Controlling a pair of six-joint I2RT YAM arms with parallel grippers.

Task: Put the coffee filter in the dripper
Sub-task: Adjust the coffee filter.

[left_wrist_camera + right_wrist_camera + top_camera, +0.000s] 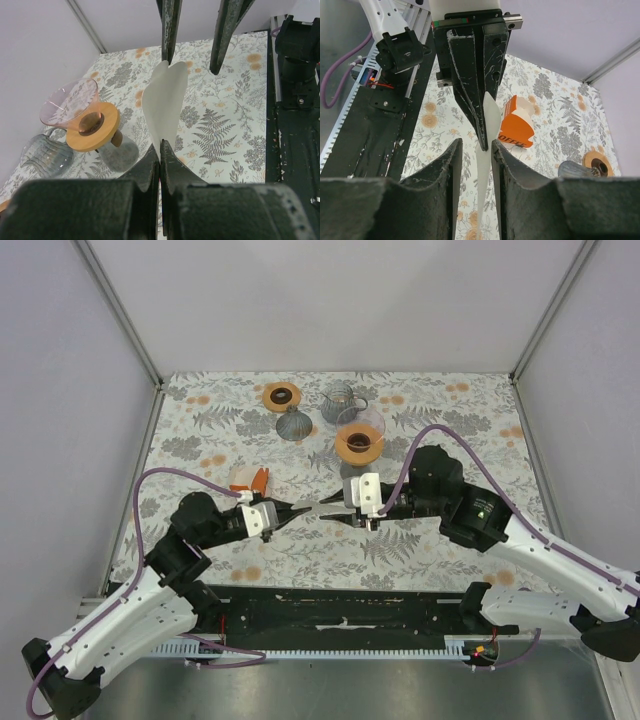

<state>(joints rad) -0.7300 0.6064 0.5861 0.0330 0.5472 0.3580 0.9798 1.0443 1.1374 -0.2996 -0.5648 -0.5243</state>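
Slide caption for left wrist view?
Left gripper pinches the coffee filter while the right gripper, jaws apart, straddles its far edge.

A desk (pixel 450 430) under a grey-and-orange floral cloth carries five things. The dripper (pixel 359 443), a glass cone in an orange collar, sits towards the back. A clear glass jug (pixel 343 402) stands just behind it, with a dark grey ribbed cone (pixel 293 424) to the dripper's left. An orange ring (pixel 282 395) lies farther left and back. An orange-and-white packet (pixel 250 478) lies well left, nearer the arms.
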